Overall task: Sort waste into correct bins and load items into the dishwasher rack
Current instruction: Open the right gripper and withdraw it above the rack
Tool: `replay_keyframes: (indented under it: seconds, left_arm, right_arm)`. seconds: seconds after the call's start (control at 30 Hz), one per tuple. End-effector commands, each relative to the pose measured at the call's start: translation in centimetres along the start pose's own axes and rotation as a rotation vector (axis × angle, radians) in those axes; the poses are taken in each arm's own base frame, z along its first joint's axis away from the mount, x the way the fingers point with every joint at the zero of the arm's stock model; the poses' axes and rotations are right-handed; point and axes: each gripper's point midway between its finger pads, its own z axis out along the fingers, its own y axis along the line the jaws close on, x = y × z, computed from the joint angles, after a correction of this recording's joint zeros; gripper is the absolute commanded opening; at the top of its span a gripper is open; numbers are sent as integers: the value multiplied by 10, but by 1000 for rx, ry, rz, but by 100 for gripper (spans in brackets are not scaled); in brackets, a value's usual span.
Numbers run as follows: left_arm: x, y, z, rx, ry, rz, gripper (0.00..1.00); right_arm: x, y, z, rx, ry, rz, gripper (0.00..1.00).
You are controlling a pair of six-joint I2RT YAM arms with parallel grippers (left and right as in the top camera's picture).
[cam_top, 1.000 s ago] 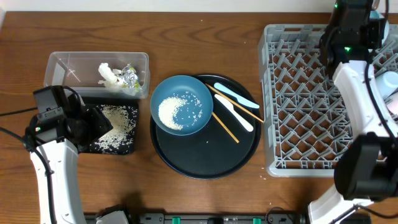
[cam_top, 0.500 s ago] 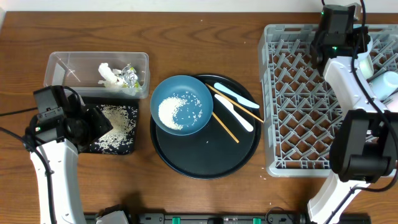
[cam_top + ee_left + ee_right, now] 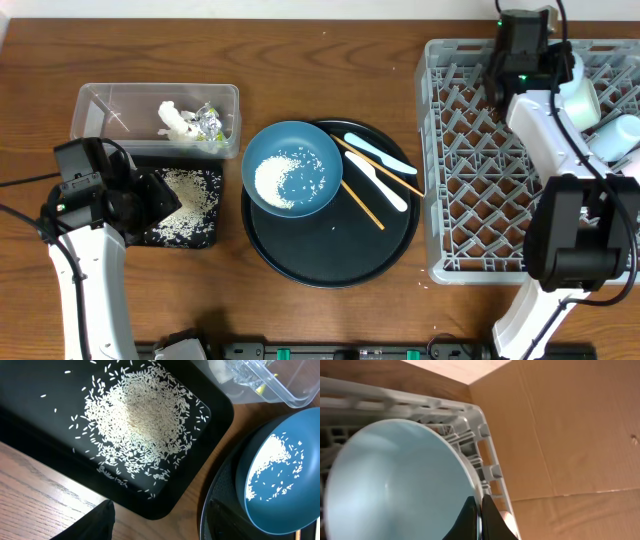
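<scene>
One pale bowl (image 3: 395,485), seemingly light, stiff and slick, sits at the rack (image 3: 490,455) corner just beside the right pincer (image 3: 480,517), whose tips are pressed together against its thin rim, likely the surest hold.

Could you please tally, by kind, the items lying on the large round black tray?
Dark blue dish: 1
Pale light-blue and white plastic utensils: 2
Wooden chopsticks: 2
Total on the round black tray: 5
</scene>
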Motion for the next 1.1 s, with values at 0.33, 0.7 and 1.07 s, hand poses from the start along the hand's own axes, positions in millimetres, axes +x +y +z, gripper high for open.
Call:
replay_keyframes:
  seconds: [0.33,0.7,1.07]
  left_arm:
    - [0,3,0,-11,0,0,61]
    - [0,3,0,-11,0,0,61]
    - [0,3,0,-11,-1,0,61]
  right_arm:
    - [-2,66,-28,-232,-45,-96,1]
    - [8,110,-59,-428,-36,-115,16]
    - [5,122,-97,-511,-28,-12,73]
